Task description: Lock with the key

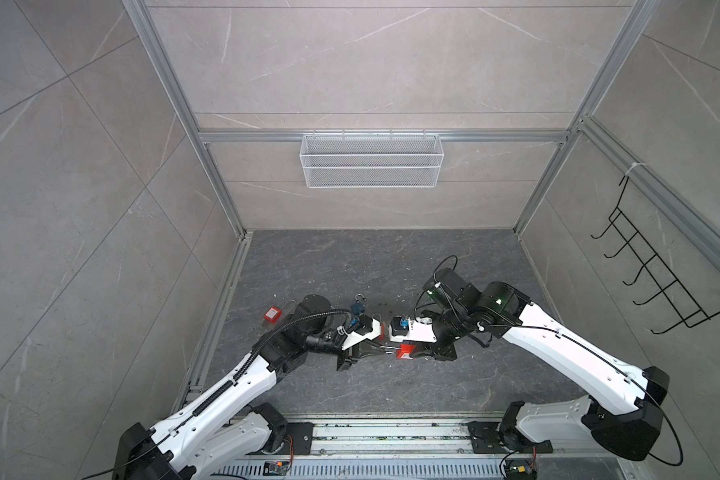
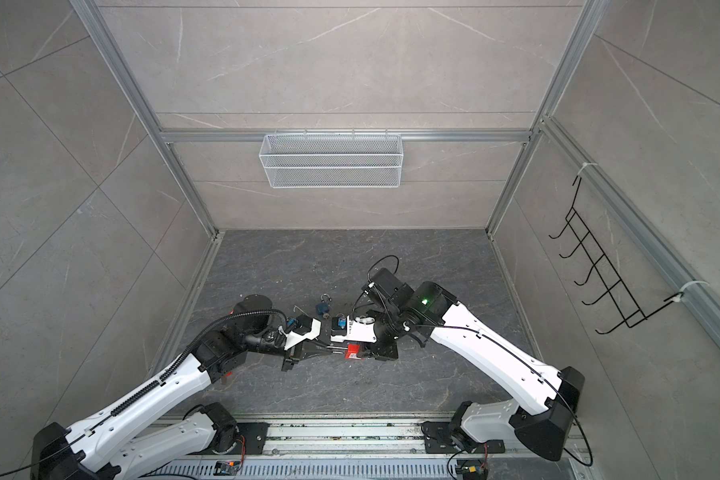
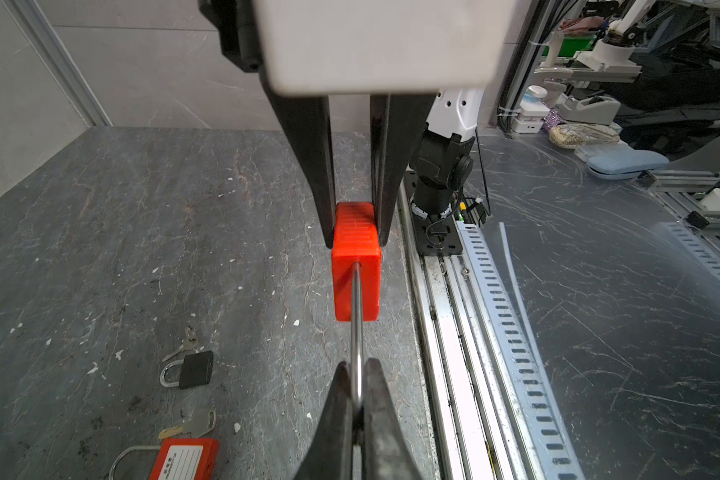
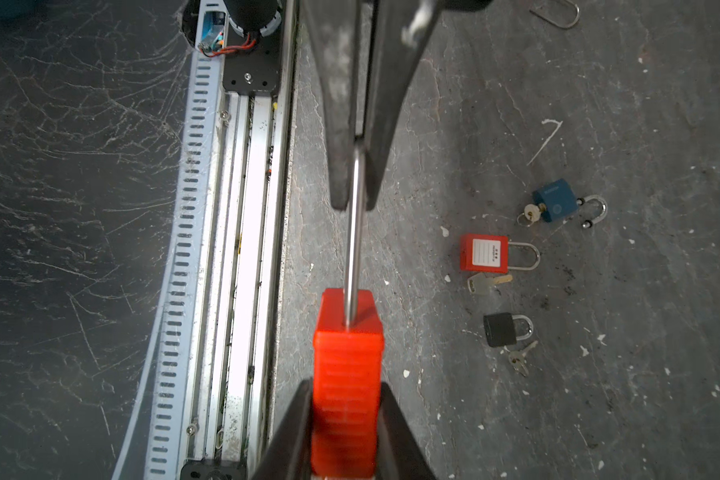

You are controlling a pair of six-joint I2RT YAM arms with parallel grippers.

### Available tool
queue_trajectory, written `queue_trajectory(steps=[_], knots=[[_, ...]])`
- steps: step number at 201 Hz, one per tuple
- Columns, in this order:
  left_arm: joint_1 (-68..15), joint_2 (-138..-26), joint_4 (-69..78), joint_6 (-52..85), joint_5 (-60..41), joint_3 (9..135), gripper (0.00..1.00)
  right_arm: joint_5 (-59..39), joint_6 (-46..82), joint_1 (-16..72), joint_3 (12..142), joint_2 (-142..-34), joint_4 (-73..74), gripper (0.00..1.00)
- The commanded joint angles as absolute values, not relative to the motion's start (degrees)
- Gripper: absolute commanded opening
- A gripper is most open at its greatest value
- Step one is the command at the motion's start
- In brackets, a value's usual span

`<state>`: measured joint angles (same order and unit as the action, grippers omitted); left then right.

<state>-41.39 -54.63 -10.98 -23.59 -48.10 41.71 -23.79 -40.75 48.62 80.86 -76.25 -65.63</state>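
Between the two arms, near the table's (image 4: 599, 395) front, the red lock (image 3: 356, 286) is held off the surface, level, with its shackle (image 3: 356, 332) pointing toward the left arm. Both top views show it bridging the two grippers.

The right gripper (image 4: 346, 390) is clamped narrow on the lock's body, one finger on each side. The left gripper (image 3: 360, 395) is pinched tight on the shackle's bend, its jaws almost meeting around the steel. My reading is that this split grip gives each arm one half of the lock. The shackle can then be pushed or pulled along its own line while the body cannot slip away.

The shackle shows edge-on, so I cannot tell whether it is seated or sprung. The keyhole end is buried between the right fingers, and no key shows there. Neither gripper carries one, so the key step looks still ahead, and one gripper would have to let go first.

Further out, well apart from the held lock, several others lie on the table. A labelled lock (image 4: 484, 253) has a key (image 4: 489, 282) just beside it. A black lock (image 4: 500, 329) has keys near it, and a blue lock (image 4: 555, 205) has one in its body. They are spaced apart, probably so each can be picked up singly.
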Motion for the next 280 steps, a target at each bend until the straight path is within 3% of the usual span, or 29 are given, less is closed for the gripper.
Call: queue_trajectory(steps=[1, 43, 102, 126, 144, 180, 242, 280], knots=[[-43.37, -54.84, -1.24, -21.80, -48.77, 40.38, 0.00, -31.29, -42.22, 49.20, 82.79, -75.28, -62.53, 0.18], [-46.27, -54.78, 1.20, -23.49, -44.61, 39.40, 0.00, -31.65, -44.55, 48.56, 85.45, -78.02, -65.80, 0.17], [-46.41, -56.16, 9.04, -18.70, -43.31, 37.44, 0.00, -32.23, -41.78, 48.51, 81.65, -76.64, -56.37, 0.20], [-45.76, -55.56, 7.03, -20.11, -42.54, 38.35, 0.00, -27.50, -41.27, 48.32, 82.30, -75.38, -58.59, 0.27], [-45.09, -55.13, 6.54, -20.30, -42.59, 38.33, 0.00, -26.83, -41.38, 47.84, 82.62, -74.00, -60.93, 0.45], [-44.87, -55.02, 7.86, -19.10, -42.93, 37.78, 0.00, -25.27, -40.51, 45.92, 82.69, -70.64, -64.32, 0.61], [-44.83, -54.73, 6.64, -19.55, -43.83, 38.79, 0.00, -25.41, -40.16, 39.83, 84.67, -73.19, -78.52, 0.60], [-44.92, -54.76, 6.99, -18.69, -44.32, 39.29, 0.00, -24.04, -40.31, 39.64, 82.66, -73.89, -76.93, 0.58]])
